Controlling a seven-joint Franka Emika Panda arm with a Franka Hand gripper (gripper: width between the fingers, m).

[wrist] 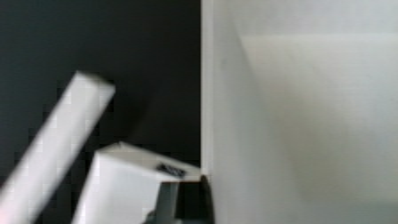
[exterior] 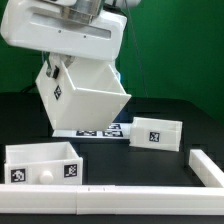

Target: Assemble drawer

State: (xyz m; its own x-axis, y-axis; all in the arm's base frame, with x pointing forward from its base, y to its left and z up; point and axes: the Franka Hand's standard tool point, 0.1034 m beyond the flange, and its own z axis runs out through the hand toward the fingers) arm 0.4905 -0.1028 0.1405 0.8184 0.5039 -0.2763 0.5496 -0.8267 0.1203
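The wrist view is showing the pincer point(wrist: 199, 196) clamping narrowly on a wall of the box point(wrist: 302, 100), with only 1 dark finger point(wrist: 175, 195) visible against it. The exterior view is showing that grip at the box's upper left rim. There the box is hanging tilted under the pincer, its low corner over the marker board point(exterior: 100, 130); contact cannot be told. Beyond, the farther tray is sitting beside that board, the closer tray is lying well apart, and the bar point(exterior: 120, 203) is lying farthest away on the table point(exterior: 150, 160).
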